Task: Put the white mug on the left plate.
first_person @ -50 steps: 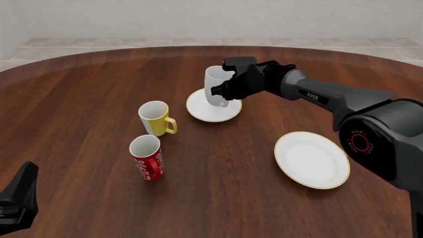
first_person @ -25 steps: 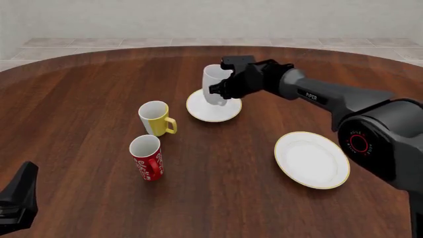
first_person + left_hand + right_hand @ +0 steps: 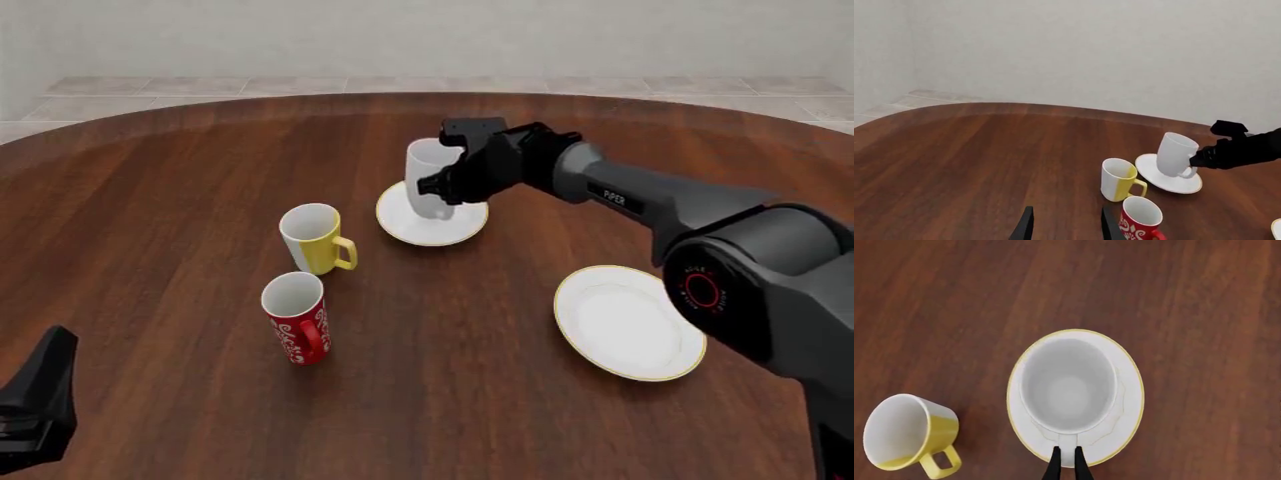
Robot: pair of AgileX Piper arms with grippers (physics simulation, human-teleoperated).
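Gripping the white mug (image 3: 430,178) by its handle, the right pincer (image 3: 451,186) holds it upright over the left plate (image 3: 430,222), at the far middle of the worktop (image 3: 174,180). In the right wrist view the fingertips (image 3: 1055,466) sit pinched close on the handle, the mug's mouth (image 3: 1067,384) centred inside the plate's gold rim (image 3: 1137,390); whether its base touches the plate cannot be told. Just left and nearer stands the yellow mug (image 3: 312,239), and nearer still the red mug (image 3: 295,318), both clear of the plate. The larger plate (image 3: 629,321) lies at the near right, under the right arm. The left pincer (image 3: 1063,227) waits open at the near left, well apart.
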